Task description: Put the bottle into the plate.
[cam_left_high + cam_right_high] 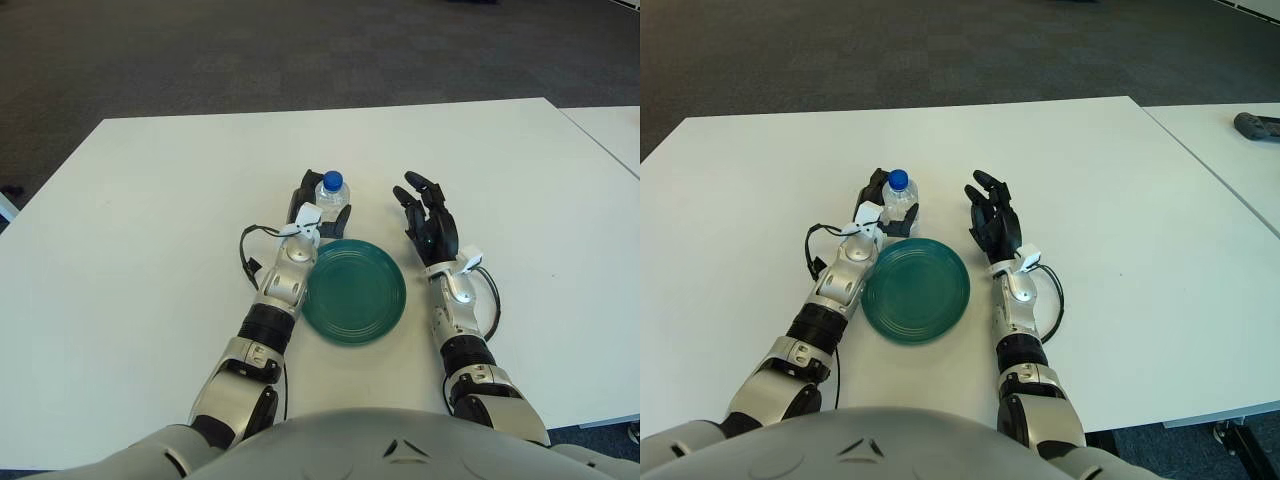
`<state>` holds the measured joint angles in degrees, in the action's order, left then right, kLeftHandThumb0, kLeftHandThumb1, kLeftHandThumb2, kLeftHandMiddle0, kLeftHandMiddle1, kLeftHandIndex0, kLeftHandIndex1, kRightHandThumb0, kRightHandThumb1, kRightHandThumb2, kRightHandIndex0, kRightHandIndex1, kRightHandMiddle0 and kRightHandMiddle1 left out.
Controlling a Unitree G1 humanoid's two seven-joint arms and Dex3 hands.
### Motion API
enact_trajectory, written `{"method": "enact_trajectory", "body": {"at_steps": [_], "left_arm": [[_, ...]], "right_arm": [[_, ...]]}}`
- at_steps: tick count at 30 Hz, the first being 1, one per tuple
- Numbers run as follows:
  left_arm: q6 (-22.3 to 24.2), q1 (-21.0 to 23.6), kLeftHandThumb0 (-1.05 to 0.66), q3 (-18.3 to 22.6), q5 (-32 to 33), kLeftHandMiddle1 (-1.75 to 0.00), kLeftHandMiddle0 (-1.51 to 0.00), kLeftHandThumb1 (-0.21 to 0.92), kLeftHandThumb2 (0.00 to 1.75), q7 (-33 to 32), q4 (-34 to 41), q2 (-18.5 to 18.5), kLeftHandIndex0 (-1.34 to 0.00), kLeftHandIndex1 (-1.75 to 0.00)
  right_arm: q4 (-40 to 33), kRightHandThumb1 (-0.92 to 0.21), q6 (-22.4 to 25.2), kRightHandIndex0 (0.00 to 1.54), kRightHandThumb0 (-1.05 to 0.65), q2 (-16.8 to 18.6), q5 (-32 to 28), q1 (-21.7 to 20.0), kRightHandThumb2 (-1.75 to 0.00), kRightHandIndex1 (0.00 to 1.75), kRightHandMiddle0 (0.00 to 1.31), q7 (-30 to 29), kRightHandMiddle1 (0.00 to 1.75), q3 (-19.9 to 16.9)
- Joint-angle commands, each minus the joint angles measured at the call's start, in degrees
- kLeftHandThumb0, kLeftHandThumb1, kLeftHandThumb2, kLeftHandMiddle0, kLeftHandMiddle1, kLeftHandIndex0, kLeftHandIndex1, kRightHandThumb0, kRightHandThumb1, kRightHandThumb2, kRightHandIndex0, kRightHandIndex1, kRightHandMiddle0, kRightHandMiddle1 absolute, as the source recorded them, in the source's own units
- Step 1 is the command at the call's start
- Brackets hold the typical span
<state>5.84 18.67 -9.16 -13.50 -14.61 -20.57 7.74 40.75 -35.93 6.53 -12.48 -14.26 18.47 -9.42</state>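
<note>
A small clear bottle (331, 193) with a blue cap stands upright on the white table (150, 200), just beyond the far left rim of a round teal plate (355, 290). My left hand (318, 212) is around the bottle, its dark fingers curled on both sides of it. The bottle's lower part is hidden by the hand. My right hand (425, 215) shows beside the plate's far right rim, fingers spread and holding nothing. The plate holds nothing.
A second white table (1230, 150) stands to the right across a narrow gap, with a dark object (1257, 126) on it. Dark carpet lies beyond the table's far edge.
</note>
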Motion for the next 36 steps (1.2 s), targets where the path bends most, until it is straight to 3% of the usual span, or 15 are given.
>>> {"method": "enact_trajectory", "body": {"at_steps": [1,6,15,25,36], "left_arm": [[1.8,-1.9,-0.51,-0.9,-0.6,-1.75,-1.24,0.21,1.45,1.2,7.2,-0.1,-0.7,-1.75],[5.3,-4.8,-0.5,-2.6,-1.2,-1.75,-1.23,0.21,1.44,2.6,15.0,-0.2,-0.69,-1.75],[6.0,-8.3,-0.5,-5.4,-2.7,-1.75,-1.25,0.22,1.44,5.2,22.9,-2.6,-0.69,-1.75],[11.6,-14.8,-0.51,-8.4,-4.5,-1.75,-1.27,0.22,1.44,8.9,35.2,-3.8,-0.69,-1.75],[11.4,-16.4,-0.49,-8.9,-2.2,-1.75,-1.26,0.25,1.39,12.4,39.6,-4.5,-0.66,-1.75]], "right_arm": [[5.4,-0.92,-1.7,0.53,-0.89,0.8,0.5,4.9,-0.51,0.59,0.0,-0.8,0.88,-0.2],[6.1,-0.92,-2.0,0.52,-0.89,0.7,1.0,4.7,-0.55,0.59,0.0,-1.0,0.91,-0.2],[9.3,-0.92,-1.4,0.49,-0.86,0.6,0.3,3.5,-0.57,0.59,0.0,0.1,0.9,-1.0],[13.5,-0.92,-2.7,0.47,-0.79,0.2,0.7,2.1,-0.58,0.57,0.0,-0.8,0.85,-2.2],[15.3,-0.92,-2.6,0.42,-0.77,0.8,0.2,1.3,-0.6,0.53,0.0,-0.2,0.75,-2.8]]}}
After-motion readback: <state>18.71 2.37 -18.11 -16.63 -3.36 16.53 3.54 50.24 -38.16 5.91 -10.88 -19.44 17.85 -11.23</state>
